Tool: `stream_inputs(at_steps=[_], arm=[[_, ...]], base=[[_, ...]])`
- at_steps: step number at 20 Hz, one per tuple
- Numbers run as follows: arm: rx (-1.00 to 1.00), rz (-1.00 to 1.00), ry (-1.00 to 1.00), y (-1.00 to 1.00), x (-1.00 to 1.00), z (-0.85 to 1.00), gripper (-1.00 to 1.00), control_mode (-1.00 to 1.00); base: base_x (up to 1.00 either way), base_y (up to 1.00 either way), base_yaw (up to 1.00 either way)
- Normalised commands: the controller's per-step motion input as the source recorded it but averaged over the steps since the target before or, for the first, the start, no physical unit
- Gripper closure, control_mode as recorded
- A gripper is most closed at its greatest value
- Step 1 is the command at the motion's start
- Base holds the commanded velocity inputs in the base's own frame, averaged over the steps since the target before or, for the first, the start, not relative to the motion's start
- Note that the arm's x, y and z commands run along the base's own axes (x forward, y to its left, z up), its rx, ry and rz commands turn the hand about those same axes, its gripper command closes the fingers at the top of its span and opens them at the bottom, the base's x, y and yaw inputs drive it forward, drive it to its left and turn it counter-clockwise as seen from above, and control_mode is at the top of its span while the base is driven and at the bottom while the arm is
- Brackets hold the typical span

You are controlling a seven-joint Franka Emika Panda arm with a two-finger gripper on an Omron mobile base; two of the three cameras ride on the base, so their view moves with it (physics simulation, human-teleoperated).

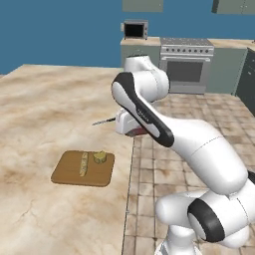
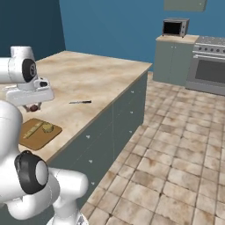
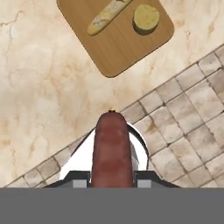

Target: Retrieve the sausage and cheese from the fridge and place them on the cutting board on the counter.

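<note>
The task looks about half finished. The stubby pale yellow cheese chunk [image 3: 146, 18] already lies on the flat brown wooden cutting board [image 3: 118, 48], which rests on the beige marbled stone surface [image 1: 45, 109] near its edge. Beside the cheese on the board lies a pale tan stick [image 3: 105, 16] (not the sausage the task wants). The thin dark red sausage [image 3: 111, 151] is clamped lengthwise in the end effector [image 3: 111, 177], carried in the air above the surface's edge and apart from the board. What remains, by my judgement, is to bring it over the board and release it there. Counted: one board, one cheese, one sausage, one tan stick, and one slim dark-handled knife [image 2: 80, 102] lying farther along the surface.
</note>
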Motion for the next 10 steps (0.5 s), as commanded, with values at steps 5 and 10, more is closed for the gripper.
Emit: stream_inputs(at_steps=[5, 10], arm=[[0.09, -0.05, 0.0, 0.35, 0.08, -0.03, 1.0, -1.0], [0.08, -0.14, 0.05, 0.35, 0.19, -0.19, 1.0, -1.0]], base=[[0.0, 0.0, 0.0], [0.0, 0.0, 0.0]])
